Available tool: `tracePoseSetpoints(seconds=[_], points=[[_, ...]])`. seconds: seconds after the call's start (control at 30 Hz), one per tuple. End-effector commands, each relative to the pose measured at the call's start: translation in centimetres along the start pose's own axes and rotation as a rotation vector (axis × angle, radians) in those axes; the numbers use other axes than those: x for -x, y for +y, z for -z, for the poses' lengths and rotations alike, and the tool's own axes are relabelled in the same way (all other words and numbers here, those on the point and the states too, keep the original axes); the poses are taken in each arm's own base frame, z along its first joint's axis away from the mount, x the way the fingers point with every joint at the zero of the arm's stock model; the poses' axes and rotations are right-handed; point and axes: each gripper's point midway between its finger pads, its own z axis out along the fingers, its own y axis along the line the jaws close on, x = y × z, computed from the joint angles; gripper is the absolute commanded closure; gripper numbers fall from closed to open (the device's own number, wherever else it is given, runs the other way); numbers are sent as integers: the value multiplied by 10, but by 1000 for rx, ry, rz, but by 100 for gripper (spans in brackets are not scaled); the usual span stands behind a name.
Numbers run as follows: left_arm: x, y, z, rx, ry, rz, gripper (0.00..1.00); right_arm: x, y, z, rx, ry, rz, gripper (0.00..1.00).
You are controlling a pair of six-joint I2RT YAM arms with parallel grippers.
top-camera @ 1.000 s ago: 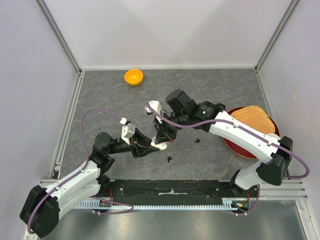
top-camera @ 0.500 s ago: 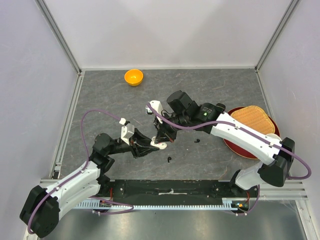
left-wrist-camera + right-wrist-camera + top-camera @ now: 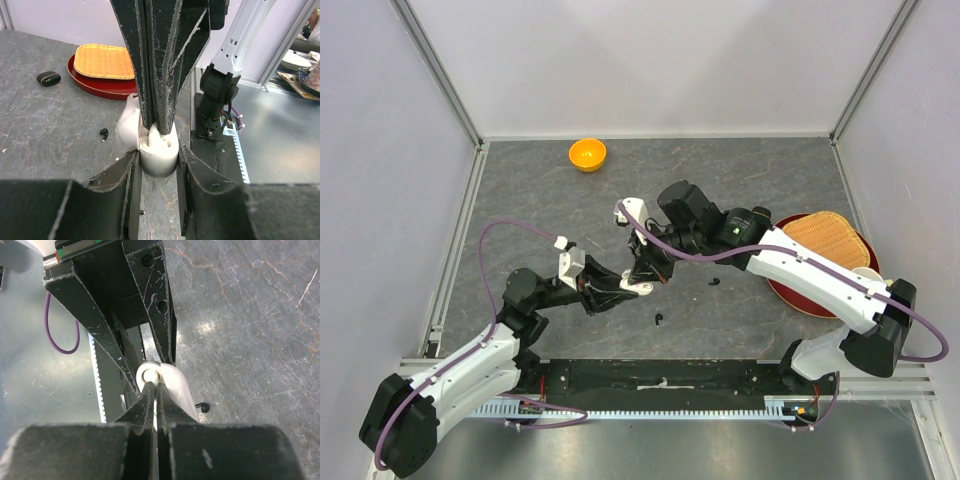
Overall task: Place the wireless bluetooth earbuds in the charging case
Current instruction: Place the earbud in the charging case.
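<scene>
My left gripper (image 3: pixel 158 150) is shut on a small white round charging case (image 3: pixel 159 161) with its lid (image 3: pixel 127 127) swung open, held well above the table. My right gripper (image 3: pixel 156 385) is shut and comes down from above, its fingers (image 3: pixel 157 75) reaching into the case's open top. A white roundish earbud (image 3: pixel 149 374) sits in the well under the tips; whether it is pinched is hidden. In the top view both grippers meet at the case (image 3: pixel 642 290). A black earbud (image 3: pixel 658 320) lies on the table nearby, and a glossy black charging case (image 3: pixel 48 78) lies further right.
A red tray (image 3: pixel 790 290) with a woven yellow mat (image 3: pixel 828 238) stands at the right. An orange bowl (image 3: pixel 587 154) sits at the back. The black base rail (image 3: pixel 660 375) runs along the near edge.
The right arm's wrist and elbow have drifted slightly to the right. Both grippers stay together at the white case, and neither has opened.
</scene>
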Motion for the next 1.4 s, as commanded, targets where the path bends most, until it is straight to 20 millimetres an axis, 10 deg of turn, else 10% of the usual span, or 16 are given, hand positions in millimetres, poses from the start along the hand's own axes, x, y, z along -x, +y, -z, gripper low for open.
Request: tracePoseSetpoints(seconds=[0.0, 0.43, 0.87, 1.23, 1.37], points=[[16, -6, -1, -26, -55, -90, 98, 14, -5, 11, -62, -67, 40, 100], [20, -7, 1, -19, -77, -107, 98, 1, -2, 0, -9, -22, 10, 99], [19, -5, 1, -13, -73, -104, 98, 17, -4, 9, -51, -75, 31, 52], [15, -1, 1, 6, -61, -99, 98, 66, 1, 64, -184, -334, 86, 36], [16, -1, 0, 8, -63, -103, 98, 67, -48, 92, -506, -457, -48, 25]])
